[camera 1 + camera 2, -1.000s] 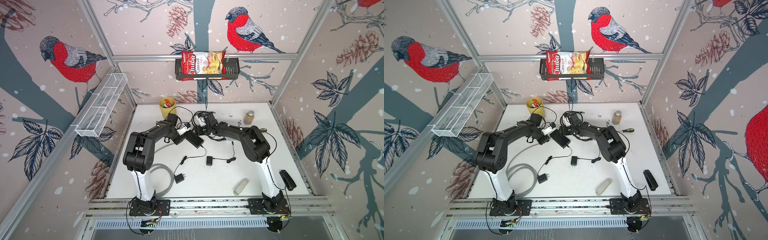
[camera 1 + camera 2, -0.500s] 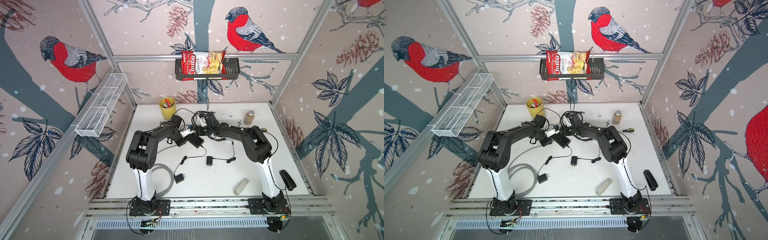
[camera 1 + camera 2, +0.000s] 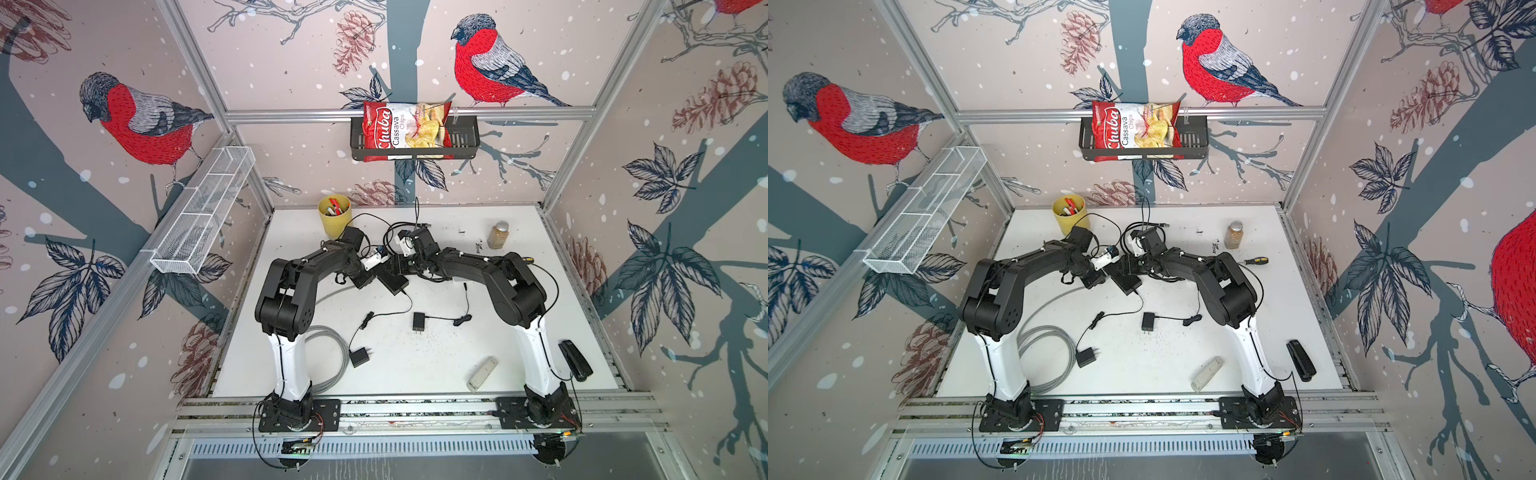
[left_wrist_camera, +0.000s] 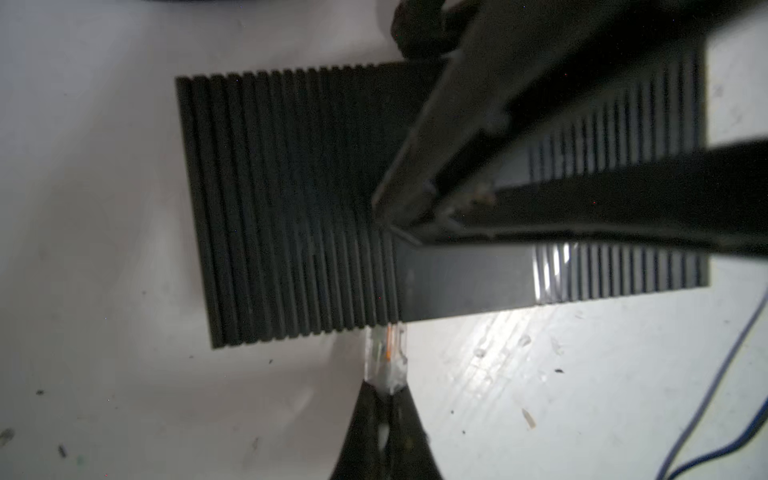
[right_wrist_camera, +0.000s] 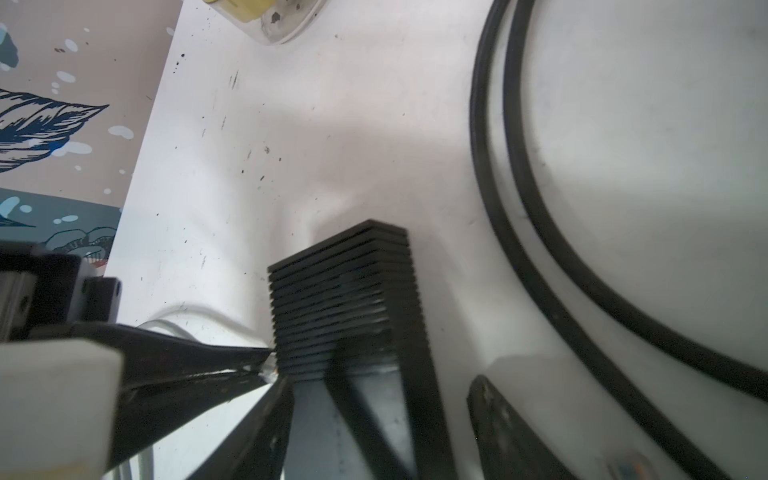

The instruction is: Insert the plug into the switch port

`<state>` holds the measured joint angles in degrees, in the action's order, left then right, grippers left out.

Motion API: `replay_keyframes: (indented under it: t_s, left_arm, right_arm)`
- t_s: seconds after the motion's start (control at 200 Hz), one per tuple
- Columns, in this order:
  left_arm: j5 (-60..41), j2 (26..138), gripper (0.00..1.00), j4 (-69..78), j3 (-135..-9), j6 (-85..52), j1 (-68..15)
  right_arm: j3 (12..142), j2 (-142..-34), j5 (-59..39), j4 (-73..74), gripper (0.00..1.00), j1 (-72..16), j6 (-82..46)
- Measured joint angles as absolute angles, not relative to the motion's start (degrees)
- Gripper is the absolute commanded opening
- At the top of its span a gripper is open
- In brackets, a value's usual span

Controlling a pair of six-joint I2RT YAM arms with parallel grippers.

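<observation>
The switch [image 4: 291, 208] is a black ribbed box lying flat at mid-table in both top views [image 3: 392, 280] [image 3: 1127, 283]. My left gripper [image 4: 386, 390] is shut on the clear plug [image 4: 386, 353], whose tip meets the switch's side edge; how far it is in I cannot tell. My right gripper [image 5: 382, 382] stands open astride the switch [image 5: 349, 299]. One of its fingers [image 5: 274, 415] lies along the plug side, the other finger [image 5: 498, 415] rests on the table a little apart. In a top view the left gripper [image 3: 368, 276] and the right gripper [image 3: 399, 266] face each other across the switch.
A yellow cup [image 3: 334, 214] stands behind the left arm and a brown bottle [image 3: 498, 235] at the back right. Black cable loops [image 5: 540, 249] lie beside the switch. Two black chargers [image 3: 418, 321] [image 3: 359, 357], a grey cable coil [image 3: 332, 361], a white stick [image 3: 482, 373] and a stapler [image 3: 575, 359] lie nearer the front.
The left arm has edged to the right toward the switch with the plug in its grip. The right gripper has stayed over the switch.
</observation>
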<state>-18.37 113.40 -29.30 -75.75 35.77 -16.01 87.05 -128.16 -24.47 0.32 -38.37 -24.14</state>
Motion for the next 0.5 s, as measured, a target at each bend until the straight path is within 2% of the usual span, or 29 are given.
replay_keyframes:
  t_s: [0.29,0.5]
  left_arm:
    - [-20.8,115.3,0.00,-29.3,-76.9,34.9,-15.0]
    - [-17.3,114.2,0.00,-28.2,-76.1,35.0,-16.0]
  right_arm:
    - [84.8,-127.8,-25.5,3.6,0.67,-38.5,-24.4]
    - [85.0,-127.9,-26.0,4.1,0.65,-38.5,-25.5]
